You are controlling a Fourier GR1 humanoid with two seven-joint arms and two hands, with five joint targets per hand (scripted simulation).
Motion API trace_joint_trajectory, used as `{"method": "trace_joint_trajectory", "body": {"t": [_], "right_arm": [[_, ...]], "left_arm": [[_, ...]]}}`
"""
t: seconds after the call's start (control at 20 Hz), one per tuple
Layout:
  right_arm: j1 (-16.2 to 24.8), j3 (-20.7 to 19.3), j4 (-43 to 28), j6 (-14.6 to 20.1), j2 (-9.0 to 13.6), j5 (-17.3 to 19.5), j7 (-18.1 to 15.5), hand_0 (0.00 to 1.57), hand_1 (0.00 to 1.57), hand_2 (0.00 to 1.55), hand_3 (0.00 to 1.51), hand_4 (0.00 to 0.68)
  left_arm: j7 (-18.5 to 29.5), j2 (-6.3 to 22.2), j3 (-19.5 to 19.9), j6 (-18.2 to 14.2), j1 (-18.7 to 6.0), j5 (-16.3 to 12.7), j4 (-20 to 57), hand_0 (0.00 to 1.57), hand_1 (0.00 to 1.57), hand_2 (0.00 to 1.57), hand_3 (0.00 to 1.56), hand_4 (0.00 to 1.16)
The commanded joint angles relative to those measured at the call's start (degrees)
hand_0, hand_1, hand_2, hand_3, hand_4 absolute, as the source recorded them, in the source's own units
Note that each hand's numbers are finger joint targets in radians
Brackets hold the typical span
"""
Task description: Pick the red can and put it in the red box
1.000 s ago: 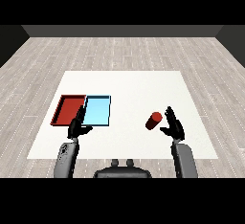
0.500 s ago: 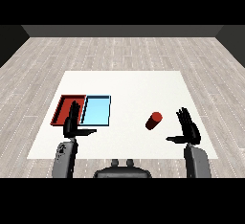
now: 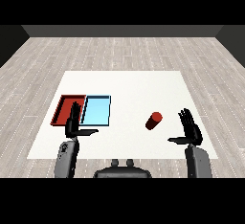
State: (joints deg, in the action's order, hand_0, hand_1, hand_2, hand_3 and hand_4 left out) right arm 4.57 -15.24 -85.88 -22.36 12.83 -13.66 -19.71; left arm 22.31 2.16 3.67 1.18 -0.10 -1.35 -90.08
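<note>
No brand, label or writing can be read on any object.

White table (image 3: 124, 82) fills the middle of the head view, its four edges all visible, with grey plank floor (image 3: 119, 50) around it.

Red can (image 3: 153, 121) stands upright on the table at about 4 o'clock from table centre. It touches neither hand and stands well apart from both trays.

Red tray (image 3: 61, 109) sits at 8 o'clock, near the table's left edge. Light blue tray (image 3: 97, 110) lies just beside it on the right, the two sides touching or nearly so.

Left hand (image 3: 73, 124) stands at the near edge of the red tray, fingers straight and pointing toward 12 o'clock, thumb spread toward 3 o'clock under the blue tray. It holds nothing.

Right hand (image 3: 190, 128) sits at 4 o'clock from the can, near the table's right front corner, fingers straight and fanned, thumb out toward 9 o'clock. It holds nothing.

Bare table lies between the can and the blue tray, and across the whole far half.
</note>
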Motion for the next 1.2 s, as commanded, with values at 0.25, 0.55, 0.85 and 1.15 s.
{"method": "trace_joint_trajectory", "body": {"t": [0.25, 0.55, 0.85, 1.15], "right_arm": [[-1.2, -0.7, -1.1, -0.5, -1.0, -0.7, 1.6, 0.00, 0.00, 0.00, 0.00, 0.000], [-3.2, -0.9, 2.5, 0.4, -1.1, 0.6, 1.3, 0.00, 0.00, 0.00, 0.00, 0.000], [-9.8, -1.8, 12.0, -1.6, 0.5, -1.6, 2.2, 0.00, 0.00, 0.00, 0.00, 0.000], [-14.5, 1.1, 17.6, 2.9, -3.3, 1.2, 0.4, 0.00, 0.00, 0.00, 0.00, 0.000]], "left_arm": [[2.9, 0.1, 0.5, -0.8, -3.4, 0.1, 5.4, 0.00, 0.00, 0.00, 0.00, 0.00], [-0.2, -0.1, -1.4, -0.1, 1.7, -0.2, -2.1, 0.00, 0.00, 0.00, 0.00, 0.00], [1.1, 2.4, 0.9, 2.2, 5.3, -2.3, -2.9, 0.00, 0.00, 0.00, 0.00, 0.00], [0.5, 0.1, -0.8, 1.4, 4.9, -2.5, -3.6, 0.00, 0.00, 0.00, 0.00, 0.00]]}}
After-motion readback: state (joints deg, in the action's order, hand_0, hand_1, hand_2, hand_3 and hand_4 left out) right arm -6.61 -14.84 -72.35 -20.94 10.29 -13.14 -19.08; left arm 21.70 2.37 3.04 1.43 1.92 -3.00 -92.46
